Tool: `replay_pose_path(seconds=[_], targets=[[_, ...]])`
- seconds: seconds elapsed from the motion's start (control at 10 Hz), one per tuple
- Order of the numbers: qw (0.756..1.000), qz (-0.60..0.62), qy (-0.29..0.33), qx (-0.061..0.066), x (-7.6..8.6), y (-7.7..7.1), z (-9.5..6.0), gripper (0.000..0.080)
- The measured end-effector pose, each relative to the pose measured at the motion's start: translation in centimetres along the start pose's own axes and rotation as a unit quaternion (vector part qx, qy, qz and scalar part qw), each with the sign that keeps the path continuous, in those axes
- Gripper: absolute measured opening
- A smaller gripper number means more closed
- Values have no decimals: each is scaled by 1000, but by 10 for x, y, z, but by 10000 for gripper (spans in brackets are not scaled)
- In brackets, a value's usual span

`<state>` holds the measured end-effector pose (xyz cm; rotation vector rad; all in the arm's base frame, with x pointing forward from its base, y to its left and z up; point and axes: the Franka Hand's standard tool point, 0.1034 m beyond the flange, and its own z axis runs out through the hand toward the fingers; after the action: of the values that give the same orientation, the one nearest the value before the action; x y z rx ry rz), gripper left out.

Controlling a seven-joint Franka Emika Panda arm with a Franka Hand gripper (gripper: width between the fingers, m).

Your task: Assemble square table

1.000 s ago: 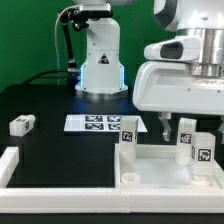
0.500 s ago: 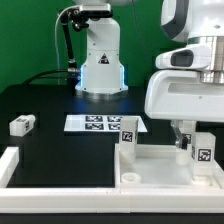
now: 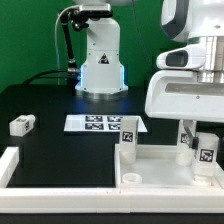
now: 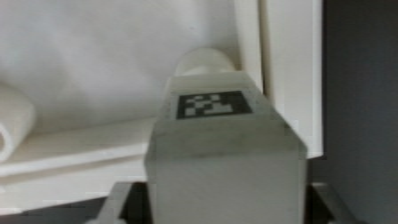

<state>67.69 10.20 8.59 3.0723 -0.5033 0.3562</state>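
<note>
The square tabletop (image 3: 150, 180) lies at the front right with its rim up. Three leg blocks stand on it: one at the left corner (image 3: 127, 137) and two at the right (image 3: 187, 137) (image 3: 206, 152). A fourth leg (image 3: 22, 124) lies loose on the black table at the exterior view's left. My gripper (image 3: 203, 128) hangs over the right front leg. In the wrist view that tagged leg (image 4: 217, 110) stands between my fingers (image 4: 128, 202). The gripper (image 4: 224, 208) is closing on it.
The marker board (image 3: 100, 123) lies flat behind the tabletop. A long white rail (image 3: 10, 165) runs along the front and left edge. The robot base (image 3: 98, 60) stands at the back. Another leg's rounded end (image 4: 11, 120) shows beside the tabletop floor (image 4: 80, 150).
The hand has moved toward the exterior view's right, from beside the right back leg to over the right front leg. The legs have stayed upright.
</note>
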Motion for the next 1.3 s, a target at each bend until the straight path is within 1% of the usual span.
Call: replay_pose_path(seconds=[0.2,0.3,0.4,0.5,0.6,0.7,0.8,1.0,1.1,1.2,1.3], targets=[[995,102,3,4,3,3,2,288],[989,146,-1,4,5,4,2,288],[973,231,-13,7,4,6,3,288],[949,315,-23,8,3,9,3,288],[925,379,-31,6,2,10,4,288],[893,449,-38,9,1,11,4,288],[867,497,-44,10,0,12,4,291],[807,588,-50,-2,-5,6,3,291],[797,602,-50,-3,-6,4,3,291],[800,598,-49,-4,-6,5,3,291],[826,561,-54,-10,-8,5,3,386]])
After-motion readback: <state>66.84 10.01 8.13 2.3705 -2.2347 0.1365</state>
